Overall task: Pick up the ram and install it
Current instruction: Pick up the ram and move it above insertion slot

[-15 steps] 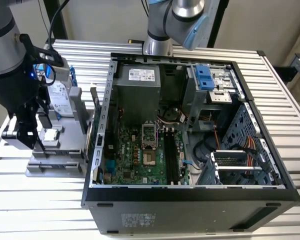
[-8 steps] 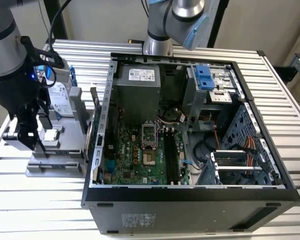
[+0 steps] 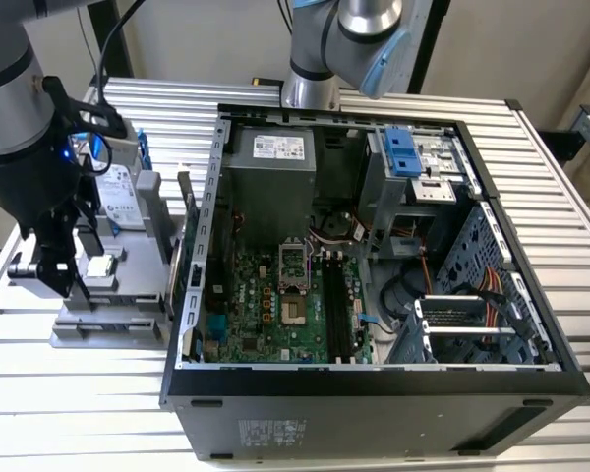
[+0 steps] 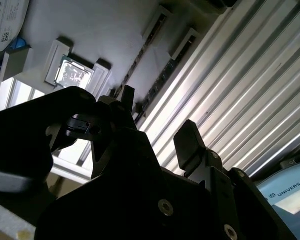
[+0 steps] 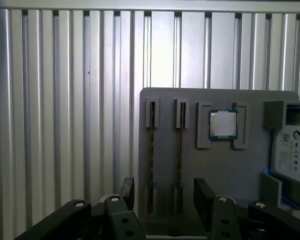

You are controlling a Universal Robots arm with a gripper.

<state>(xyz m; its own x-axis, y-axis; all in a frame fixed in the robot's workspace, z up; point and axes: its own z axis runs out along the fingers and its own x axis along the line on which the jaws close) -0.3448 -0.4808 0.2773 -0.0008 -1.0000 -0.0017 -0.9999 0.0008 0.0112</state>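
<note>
Gripper (image 5: 165, 186) is being held over the grey holder (image 5: 225, 170) on the ribbed bench (image 5: 65, 100), jaws apart, nothing gripped. The ram (image 5: 180, 150) is being kept on edge in a holder slot, between a second stick (image 5: 151, 150) and the processor chip (image 5: 223, 124).

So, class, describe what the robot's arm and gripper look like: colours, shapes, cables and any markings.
The arm is made of silver-grey round tubes with light-blue joint caps and a black wrist section showing a small blue light. Black cables run along it. The gripper is matt black and angular, with two blocky fingers and small silver screw heads.
</note>
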